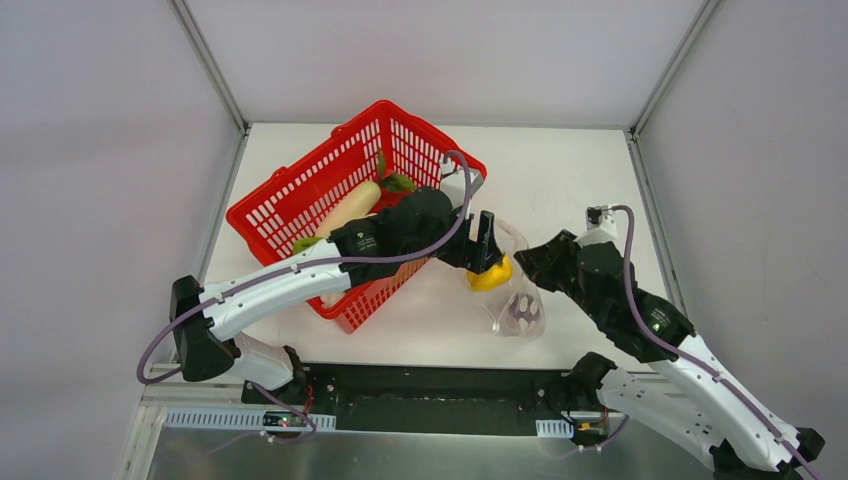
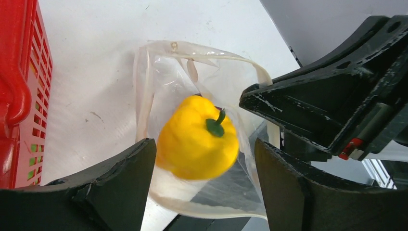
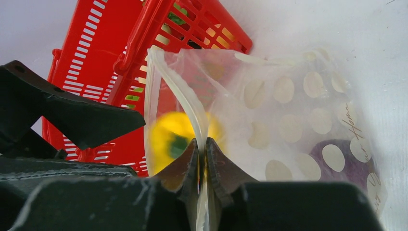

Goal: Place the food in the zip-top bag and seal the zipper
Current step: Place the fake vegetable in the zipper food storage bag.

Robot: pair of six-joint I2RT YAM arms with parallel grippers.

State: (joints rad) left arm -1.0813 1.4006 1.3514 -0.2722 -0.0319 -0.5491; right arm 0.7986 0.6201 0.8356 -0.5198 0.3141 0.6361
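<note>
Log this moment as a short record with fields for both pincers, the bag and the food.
left pincer: open, straddling the yellow toy bell pepper at the bag mouth
right pincer: shut on the rim of the clear polka-dot plastic zip-top bag
bag mouth: open, unsealed
already inside: a purple toy piece
red slotted plastic basket: left of the bag, a long pale radish in it

White-shelled arms (image 1: 290, 280), black joints (image 1: 200, 345) and end effectors (image 1: 487, 258), looping purple cables (image 1: 629, 250)
</note>
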